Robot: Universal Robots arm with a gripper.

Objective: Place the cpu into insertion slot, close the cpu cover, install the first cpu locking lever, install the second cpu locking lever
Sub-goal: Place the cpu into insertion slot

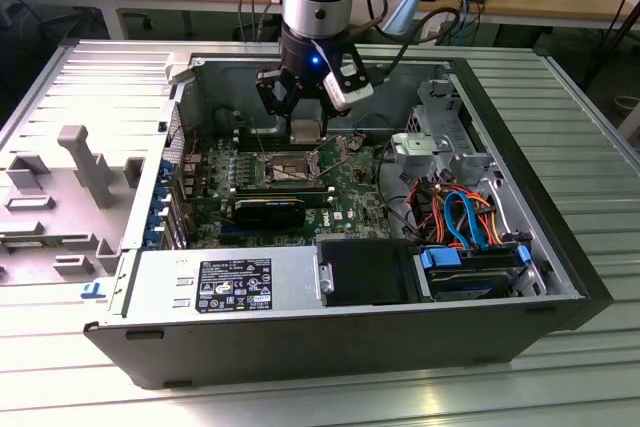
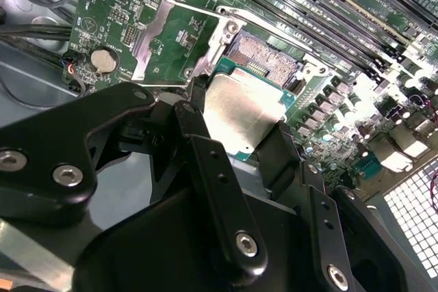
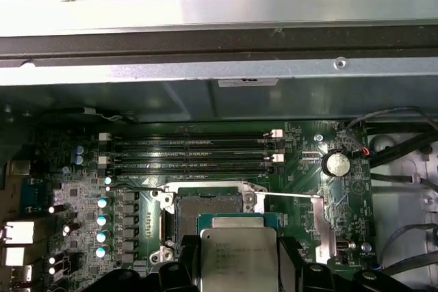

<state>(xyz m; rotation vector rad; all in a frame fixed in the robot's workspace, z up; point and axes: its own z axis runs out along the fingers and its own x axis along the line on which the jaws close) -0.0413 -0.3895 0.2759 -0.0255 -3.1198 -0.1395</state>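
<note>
Cpu [image 2: 243, 117], silvery top up, is clamped by two opposite edges between the black fingers [image 2: 205, 152] of the gripper [image 2: 239, 126]. It sits over the near part of the insertion slot [image 3: 209, 210]; in both wrist views the far part of the dark recess stays uncovered. Cannot tell whether the chip's leading edge touches the slot's metal rim. Cpu cover [image 2: 152, 35] is swung open to one side of the slot, green board visible through its cut-out, its frame edge just beside the chip's corner. Long black memory slots [image 3: 191, 152] run parallel past the slot's far edge, near but apart. A coin battery [image 3: 335, 163] lies beyond the cover. In the exterior view the arm drops straight into the open computer case [image 1: 300, 347], with free room between it and the case walls; the case lies on a ribbed metal surface [image 1: 560, 387].
</note>
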